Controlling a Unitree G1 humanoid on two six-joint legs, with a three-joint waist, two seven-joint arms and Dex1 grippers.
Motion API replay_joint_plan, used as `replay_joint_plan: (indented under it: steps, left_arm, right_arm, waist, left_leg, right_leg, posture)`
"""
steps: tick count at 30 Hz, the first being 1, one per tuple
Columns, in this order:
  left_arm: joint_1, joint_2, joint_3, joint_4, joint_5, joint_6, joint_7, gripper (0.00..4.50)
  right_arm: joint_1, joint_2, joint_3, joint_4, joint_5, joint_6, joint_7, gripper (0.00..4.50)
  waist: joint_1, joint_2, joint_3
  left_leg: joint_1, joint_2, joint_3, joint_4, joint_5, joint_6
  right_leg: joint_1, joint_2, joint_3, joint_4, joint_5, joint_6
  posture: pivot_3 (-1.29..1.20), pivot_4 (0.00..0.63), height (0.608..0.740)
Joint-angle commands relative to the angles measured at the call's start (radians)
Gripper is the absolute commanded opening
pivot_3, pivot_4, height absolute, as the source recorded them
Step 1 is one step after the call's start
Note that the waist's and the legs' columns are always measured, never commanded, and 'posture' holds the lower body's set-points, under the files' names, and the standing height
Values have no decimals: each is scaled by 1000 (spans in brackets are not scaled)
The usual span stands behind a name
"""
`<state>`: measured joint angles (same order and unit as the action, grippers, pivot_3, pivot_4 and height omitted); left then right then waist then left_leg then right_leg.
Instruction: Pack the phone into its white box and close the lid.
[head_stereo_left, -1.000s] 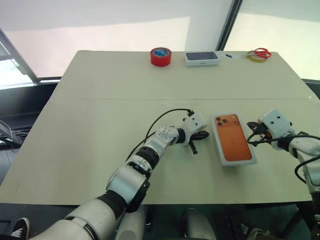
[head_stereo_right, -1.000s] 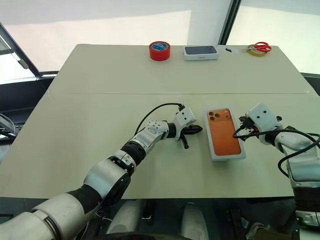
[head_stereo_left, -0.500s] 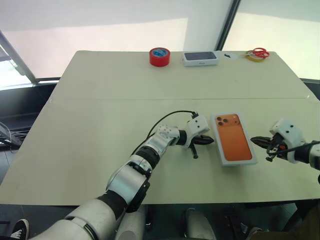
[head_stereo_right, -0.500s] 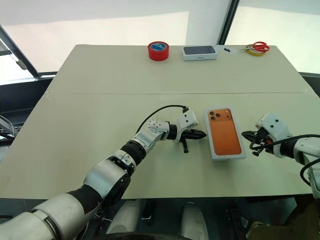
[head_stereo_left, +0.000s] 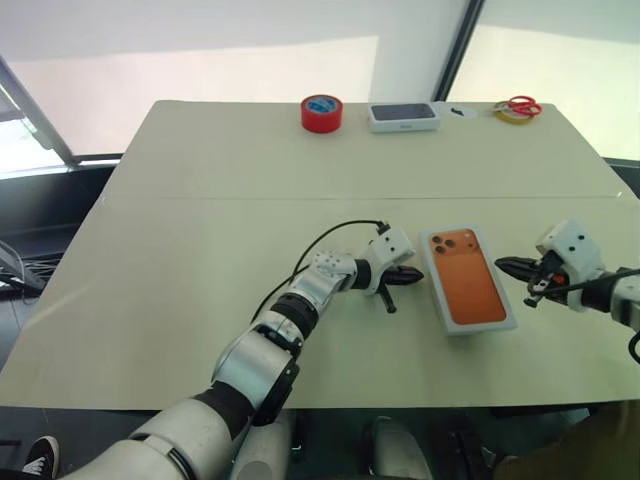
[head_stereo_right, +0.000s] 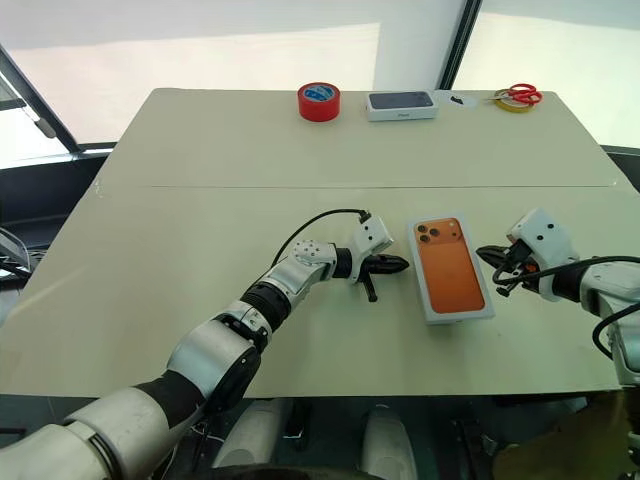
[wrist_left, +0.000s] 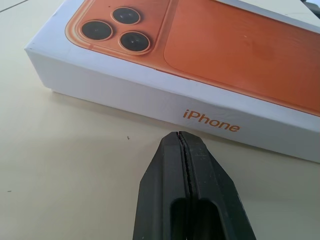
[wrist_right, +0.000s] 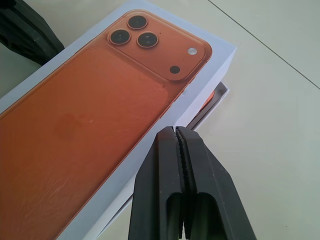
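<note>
One lid (head_stereo_left: 468, 279) with an orange phone print lies at about 4 o'clock on the surface (head_stereo_left: 200, 230). One white box (wrist_right: 214, 102) edge peeks out beneath it. One red tape roll (head_stereo_left: 321, 113), one dark-topped white box (head_stereo_left: 403, 116) and one pair of red scissors (head_stereo_left: 517, 107) sit around 12 to 1 o'clock. Two end effectors: left (head_stereo_left: 412, 274), right (head_stereo_left: 507, 265).

A pale surface (head_stereo_left: 200, 250) holds a lid-covered white box (head_stereo_left: 468, 278) near the front, with red tape (head_stereo_left: 321, 113), a dark-topped box (head_stereo_left: 403, 116) and scissors (head_stereo_left: 519, 106) along the far edge.
</note>
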<state>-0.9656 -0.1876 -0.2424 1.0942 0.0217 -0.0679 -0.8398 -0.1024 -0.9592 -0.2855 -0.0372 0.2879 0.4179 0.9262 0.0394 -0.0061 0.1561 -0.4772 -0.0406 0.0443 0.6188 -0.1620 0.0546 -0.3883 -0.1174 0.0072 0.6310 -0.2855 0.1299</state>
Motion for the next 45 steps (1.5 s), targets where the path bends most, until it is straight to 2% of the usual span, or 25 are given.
replay_joint_plan:
  steps: [1, 16, 18, 23, 30, 35, 40, 45]
  left_arm:
    - [-37, -133, 7, -16, -19, -22, 9, 0]
    - [-52, -152, 20, -37, -71, -31, 0, 0]
    - [-47, -140, -7, -28, -36, -55, 11, 0]
    - [-56, -118, 19, -26, -69, -27, -28, 0]
    - [38, -39, -25, -123, -65, 17, -197, 0]
    - [102, -42, -38, -194, -66, 55, -198, 0]
    - [106, -61, -30, -235, -82, 81, -160, 0]
    - [104, -10, 5, -321, -121, 73, -150, 0]
  right_arm:
    - [-19, -2, -8, -9, 5, 2, -6, 51]
    - [-37, 4, -10, -10, 16, 15, -12, 51]
    - [-33, -1, -4, -6, 3, 3, -12, 51]
    - [-29, -1, -11, -6, 6, 4, -12, 51]
    - [23, -20, -39, -1, 4, 1, 1, 51]
    - [93, -38, -33, -7, -20, -25, 20, 51]
    - [62, -13, -30, -14, -8, -25, -10, 51]
    - [-25, 44, -59, -21, 46, -33, -47, 51]
  waist:
    - [0, 0, 0]
    - [0, 0, 0]
    - [1, 0, 0]
    - [0, 0, 0]
    - [-1, 0, 0]
    - [-1, 0, 0]
    - [-2, 1, 0]
    - [-2, 1, 0]
  left_leg:
    - [0, 0, 0, 0, 0, 0]
    - [0, 0, 0, 0, 0, 0]
    - [0, 0, 0, 0, 0, 0]
    - [0, 0, 0, 0, 0, 0]
    - [0, 0, 0, 0, 0, 0]
    - [0, 0, 0, 0, 0, 0]
    - [0, 0, 0, 1, 0, 0]
    - [0, 1, 0, 1, 0, 0]
  right_leg:
    - [0, 0, 0, 0, 0, 0]
    - [0, 0, 0, 0, 0, 0]
    - [0, 0, 0, 0, 0, 0]
    - [0, 0, 0, 0, 0, 0]
    - [0, 0, 0, 0, 0, 0]
    - [1, 0, 0, 1, 0, 0]
    - [0, 0, 1, 1, -1, -2]
    - [0, 0, 1, 1, 0, 0]
  posture:
    - [0, 150, 738]
    - [0, 150, 738]
    - [0, 150, 738]
    - [0, 150, 738]
    - [0, 150, 738]
    - [0, 150, 738]
    - [0, 150, 738]
    - [0, 150, 738]
